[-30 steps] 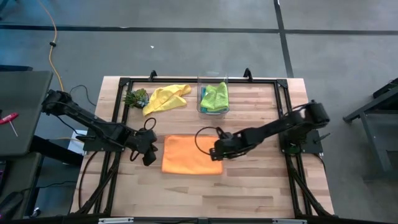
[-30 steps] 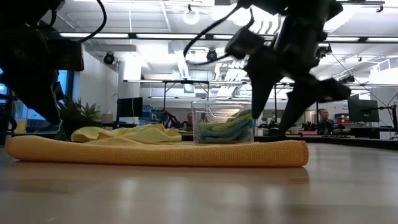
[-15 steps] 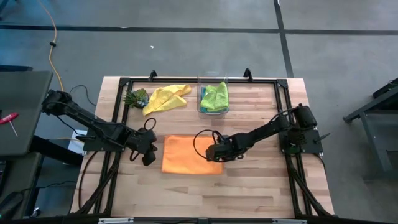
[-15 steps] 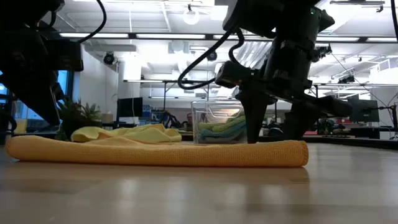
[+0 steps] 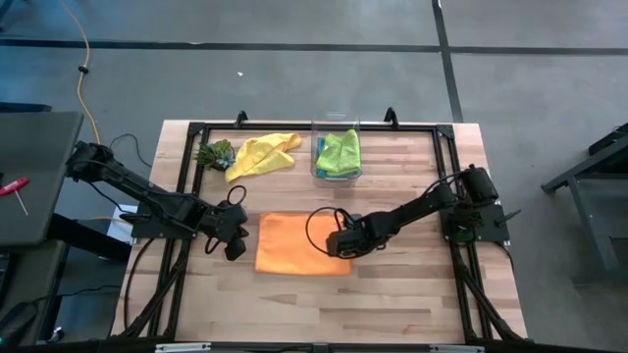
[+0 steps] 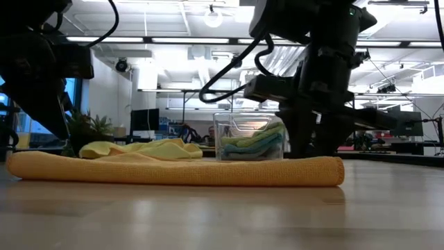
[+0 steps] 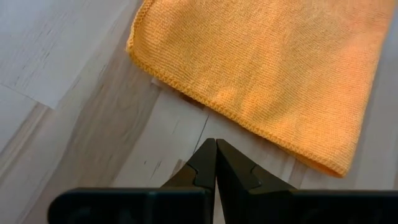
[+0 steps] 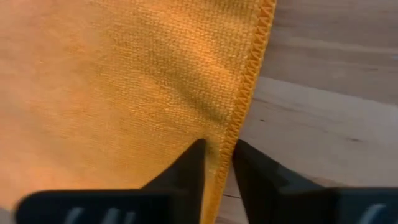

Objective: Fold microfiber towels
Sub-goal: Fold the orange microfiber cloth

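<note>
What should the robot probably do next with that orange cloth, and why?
Probably finish closing on that edge to grip it: the right hand is closing on the orange towel at its stitched edge, and the towel lies flat on the table.

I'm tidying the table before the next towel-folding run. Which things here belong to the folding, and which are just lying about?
Belongs to the job:
- orange towel, flat, its edge between the right gripper's closing fingers
- yellow towel, crumpled
- lime green towel, on top in the box
- left gripper, shut, beside the orange towel
- clear plastic box

Lying about:
- leafy clump
</note>
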Robot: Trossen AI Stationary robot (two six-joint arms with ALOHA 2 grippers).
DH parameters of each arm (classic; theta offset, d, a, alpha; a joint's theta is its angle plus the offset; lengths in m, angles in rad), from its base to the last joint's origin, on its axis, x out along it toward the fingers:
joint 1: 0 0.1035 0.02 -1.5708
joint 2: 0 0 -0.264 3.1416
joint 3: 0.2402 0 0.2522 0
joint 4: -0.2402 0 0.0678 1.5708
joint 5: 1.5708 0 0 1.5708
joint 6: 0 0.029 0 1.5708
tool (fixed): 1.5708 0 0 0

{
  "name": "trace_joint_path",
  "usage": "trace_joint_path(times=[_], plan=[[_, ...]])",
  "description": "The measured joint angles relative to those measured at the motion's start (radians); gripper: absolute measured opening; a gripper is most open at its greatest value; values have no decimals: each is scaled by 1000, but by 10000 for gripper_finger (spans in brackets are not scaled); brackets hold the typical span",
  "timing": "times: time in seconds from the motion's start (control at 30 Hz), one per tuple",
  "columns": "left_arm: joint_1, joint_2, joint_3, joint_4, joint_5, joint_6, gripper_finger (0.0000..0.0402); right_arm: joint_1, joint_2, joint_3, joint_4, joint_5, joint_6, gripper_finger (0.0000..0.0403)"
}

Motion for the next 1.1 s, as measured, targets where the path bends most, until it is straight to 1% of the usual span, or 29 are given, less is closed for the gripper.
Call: trace_joint_path(times=[0.13,0.17,0.3,0.47,0.6,0.67,0.8,0.93,1.03,1.1], plan=[[0,0,0,0,-12,-3,0,0,0,0,-26,7,-74,19],[0,0,0,1,-17,-7,0,0,0,-1,-26,9,-94,10],[2,0,0,1,-19,-23,0,0,0,-1,-41,15,-112,12],[2,0,0,2,-18,-55,0,6,-6,-1,-74,27,-134,3],[2,0,0,3,-15,-77,0,1,-45,-40,-141,106,-126,1],[2,0,0,4,-15,-76,0,0,-96,-94,-134,126,-88,1],[2,0,0,8,-15,-76,0,2,-233,-242,-139,122,-7,0],[2,0,0,18,-16,-76,0,16,-393,-386,-165,80,60,0],[2,0,0,35,-28,-76,0,30,-506,-456,-197,57,92,0],[2,0,0,41,-38,-76,0,38,-568,-478,-230,66,110,0]])
